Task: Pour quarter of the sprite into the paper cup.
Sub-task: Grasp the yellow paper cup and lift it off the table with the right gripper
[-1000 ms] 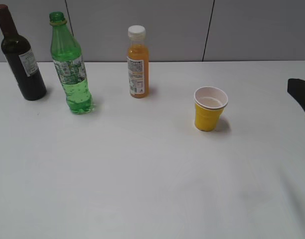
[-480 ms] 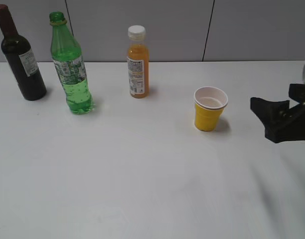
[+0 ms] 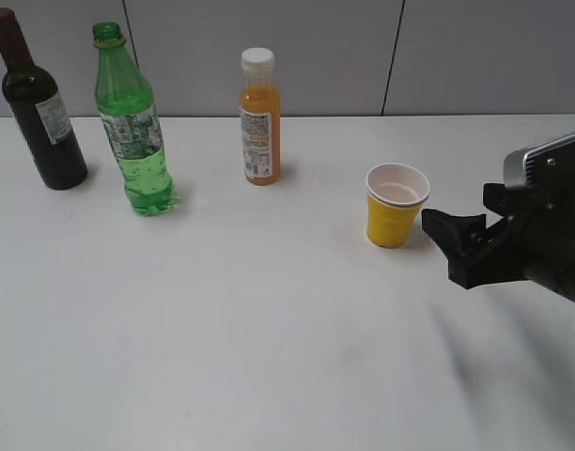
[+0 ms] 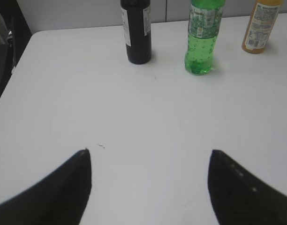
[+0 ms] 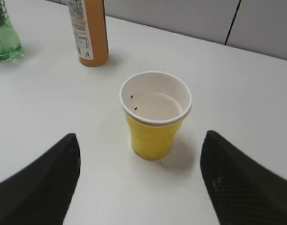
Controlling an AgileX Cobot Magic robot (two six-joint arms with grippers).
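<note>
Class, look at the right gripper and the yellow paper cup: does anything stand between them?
Nothing visible does. The open right gripper faces the yellow paper cup across bare white table. The orange juice bottle stands behind the cup, off to the left.

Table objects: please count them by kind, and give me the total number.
Bottles: 3 (dark wine bottle, green sprite bottle, orange juice bottle)
Cups: 1 (yellow paper cup)
Total: 4
</note>
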